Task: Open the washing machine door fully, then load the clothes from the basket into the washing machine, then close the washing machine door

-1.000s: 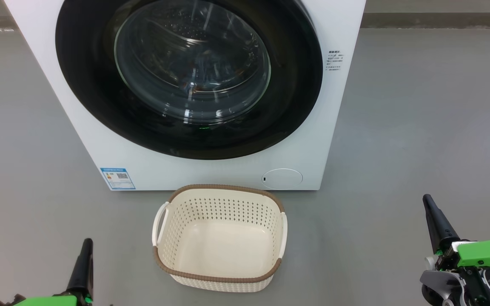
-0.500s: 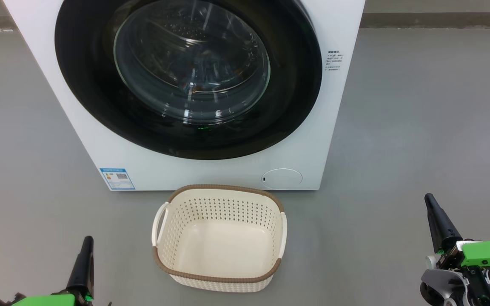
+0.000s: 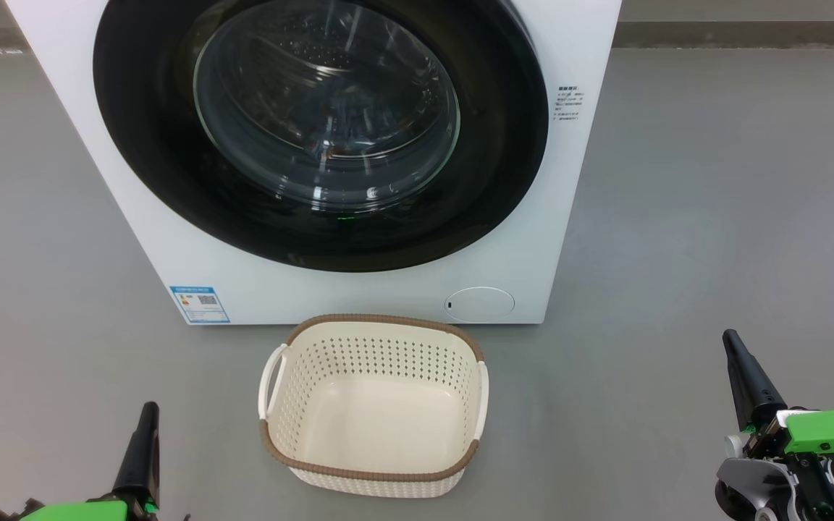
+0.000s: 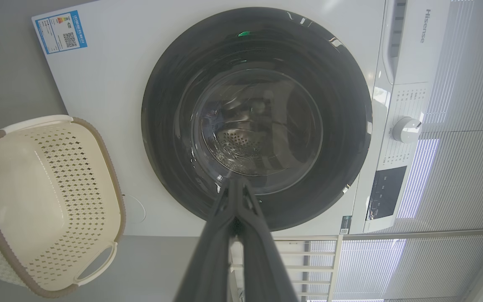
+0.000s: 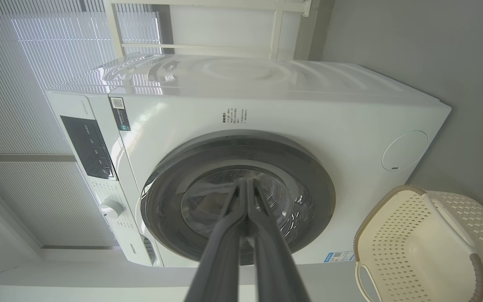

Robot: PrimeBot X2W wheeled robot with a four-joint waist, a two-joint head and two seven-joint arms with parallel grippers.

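Door (image 3: 171, 181) seen shut on the machine (image 3: 359, 297), basket (image 3: 370, 475) empty on the floor (image 3: 677, 217) just before it, left gripper (image 3: 148, 416) and right gripper (image 3: 734, 351) both pinched closed on nothing — full latching not verifiable, so a half-caught door could be sprung open by trapped fabric.

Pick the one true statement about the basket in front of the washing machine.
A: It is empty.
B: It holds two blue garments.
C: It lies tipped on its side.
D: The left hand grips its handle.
A: the basket stands upright with its bare cream bottom in plain sight and no cloth inside.
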